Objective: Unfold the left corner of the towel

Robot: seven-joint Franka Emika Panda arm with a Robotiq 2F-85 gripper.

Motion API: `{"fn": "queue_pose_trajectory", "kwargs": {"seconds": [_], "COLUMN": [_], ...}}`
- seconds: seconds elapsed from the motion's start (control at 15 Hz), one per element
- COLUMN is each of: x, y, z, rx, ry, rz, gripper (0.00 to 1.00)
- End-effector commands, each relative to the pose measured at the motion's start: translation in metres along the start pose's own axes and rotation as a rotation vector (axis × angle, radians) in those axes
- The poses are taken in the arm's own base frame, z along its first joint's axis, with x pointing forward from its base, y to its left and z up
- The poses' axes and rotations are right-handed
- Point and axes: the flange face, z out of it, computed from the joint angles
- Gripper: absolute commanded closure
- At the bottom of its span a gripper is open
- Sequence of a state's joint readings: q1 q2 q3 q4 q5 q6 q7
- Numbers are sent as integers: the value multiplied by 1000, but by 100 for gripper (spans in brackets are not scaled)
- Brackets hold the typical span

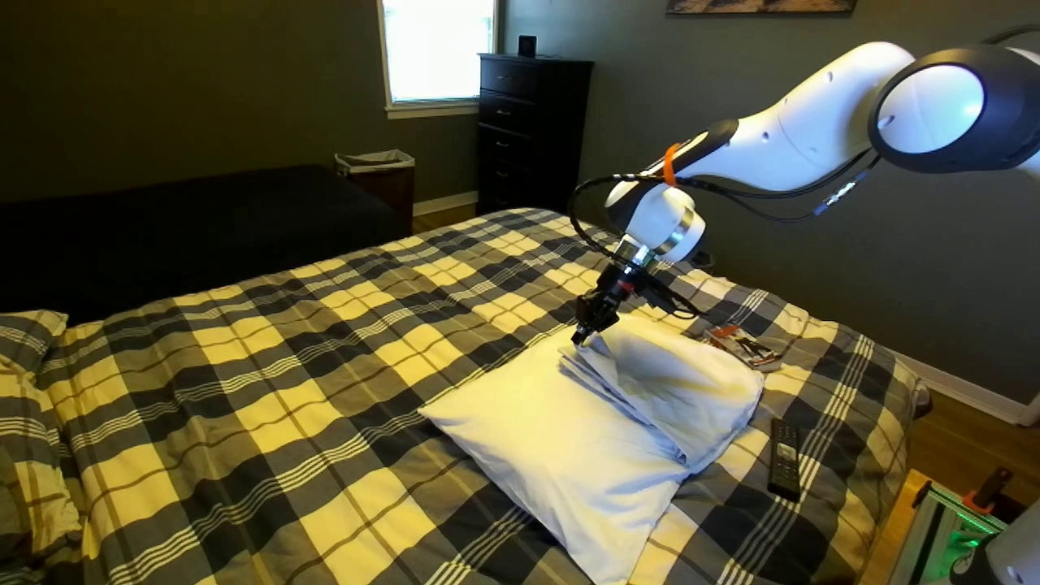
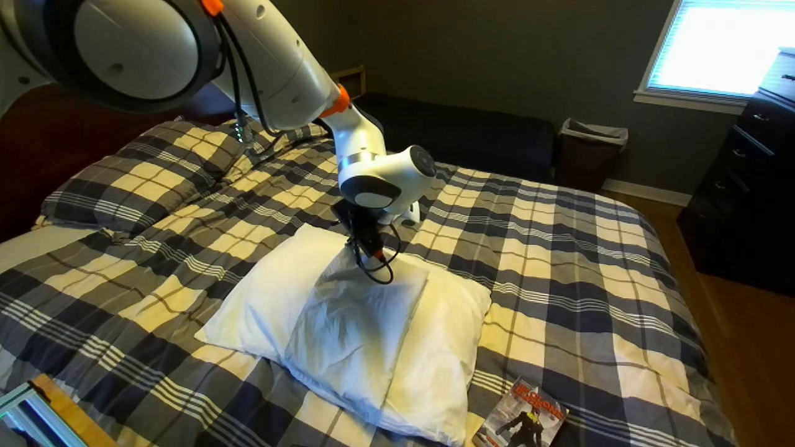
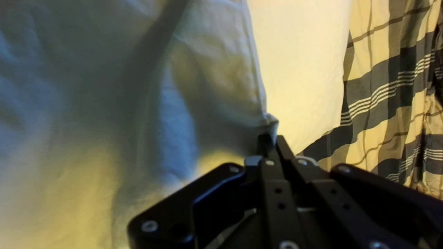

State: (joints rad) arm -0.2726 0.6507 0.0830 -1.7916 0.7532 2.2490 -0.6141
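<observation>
A white pillow lies on the plaid bed, also seen in an exterior view and the wrist view. The folded white towel lies on top, also in an exterior view. My gripper is at the raised edge of the towel. In the wrist view, the gripper has its fingers nearly together with the left corner pinched between the tips. The corner is lifted a little above the pillow. In an exterior view the fingertips are hidden by the wrist and cable.
The plaid bedspread lies under the pillow. A black remote and a book or case, also in an exterior view, lie close to the towel. Plaid pillows are at the headboard. A metal-framed stand is beside the bed.
</observation>
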Motion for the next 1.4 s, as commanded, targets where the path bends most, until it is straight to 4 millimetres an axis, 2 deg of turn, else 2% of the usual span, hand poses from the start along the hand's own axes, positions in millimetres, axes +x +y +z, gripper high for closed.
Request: {"fn": "queue_pose_trajectory", "kwargs": {"seconds": [0.0,0.4,0.6,0.67,1.07,1.33], "x": [3,3,-5,-8,-36,-56], "y": [-2,-9,-12,-14,-30,-37], "z": [7,6,-14,-22,-78,-96], "rx": [5,13,-14,-40,-321,-515], "ry": [-2,14,41,54,110,73], "rz": [-26,-65,-72,-87,-170,-211], "gripper": [71,28,5,1,0,0]}}
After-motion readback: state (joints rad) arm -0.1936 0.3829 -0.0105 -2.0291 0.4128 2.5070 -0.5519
